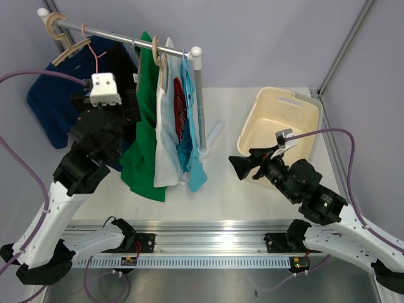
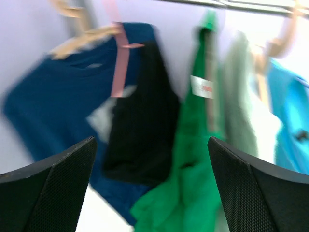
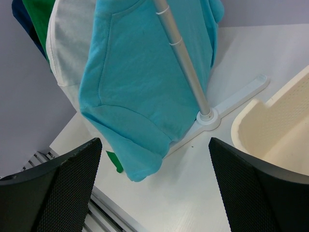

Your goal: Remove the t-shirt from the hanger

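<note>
I'm seeing the left arm [image 1: 55, 201] rising up and forward from its base, elbow bent and wrist lifted high, with the white camera block [image 1: 104, 89] sitting on top of that wrist. The left gripper [image 2: 150, 142] is standing wide open and gripping nothing. Its two black fingers [image 2: 53, 188] are showing at the lower corners of a blurred wrist view. The right arm [image 1: 344, 237] is lying lower, reaching out from its base and bending so its wrist is pointing across toward the left arm's side. The right gripper [image 3: 154, 142] is also spread wide and empty. The two grippers are sitting well apart.
</note>
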{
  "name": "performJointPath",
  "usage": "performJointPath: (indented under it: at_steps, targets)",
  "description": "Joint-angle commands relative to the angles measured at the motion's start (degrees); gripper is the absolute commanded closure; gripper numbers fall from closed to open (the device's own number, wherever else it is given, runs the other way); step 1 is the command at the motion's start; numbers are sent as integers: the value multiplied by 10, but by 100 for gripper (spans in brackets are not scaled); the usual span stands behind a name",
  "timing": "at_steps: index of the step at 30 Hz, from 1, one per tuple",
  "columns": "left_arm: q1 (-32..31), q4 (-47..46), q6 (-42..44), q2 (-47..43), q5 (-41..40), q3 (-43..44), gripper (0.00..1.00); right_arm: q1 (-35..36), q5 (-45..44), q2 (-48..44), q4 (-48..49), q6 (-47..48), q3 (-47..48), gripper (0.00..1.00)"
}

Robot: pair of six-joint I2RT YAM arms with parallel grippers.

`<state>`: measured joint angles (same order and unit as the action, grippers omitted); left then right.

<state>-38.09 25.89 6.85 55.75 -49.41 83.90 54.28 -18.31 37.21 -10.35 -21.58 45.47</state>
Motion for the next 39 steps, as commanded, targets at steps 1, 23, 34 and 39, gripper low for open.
performJointPath:
  at_steps: [1, 23, 34, 39]
  targets:
    - [6, 24, -53, 20, 129, 23, 1, 6, 11, 2, 6, 8, 27, 0]
    - [39, 38, -35, 105, 39, 141, 2, 6, -24, 25, -28, 10, 43, 0]
    - [286, 76, -150, 151, 291, 119, 9, 5, -24, 32, -38, 5, 49, 1]
    - [337, 76, -152, 175, 326, 95, 15, 6, -13, 36, -43, 0, 53, 0]
